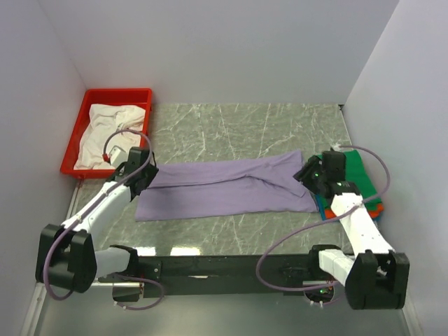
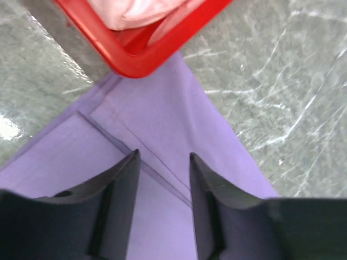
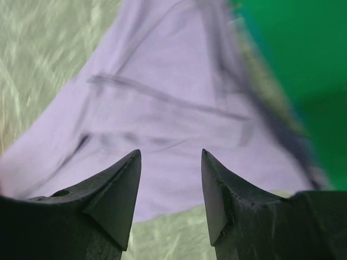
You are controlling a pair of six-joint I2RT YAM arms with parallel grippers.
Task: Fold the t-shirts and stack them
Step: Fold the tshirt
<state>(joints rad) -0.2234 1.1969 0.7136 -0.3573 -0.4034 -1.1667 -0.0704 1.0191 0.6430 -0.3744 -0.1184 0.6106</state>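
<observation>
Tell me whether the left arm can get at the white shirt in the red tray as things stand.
Probably yes. The left end effector hangs open and empty over the end of the purple shirt, right beside the red tray; the white shirt lies uncovered in it, with nothing between.

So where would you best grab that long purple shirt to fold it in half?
Probably at a short end, coming straight down from above. The purple shirt lies flat on the table as a long strip, so there is nothing to get under from the side; pinching the end's layers lets it be carried over to the other end.
</observation>
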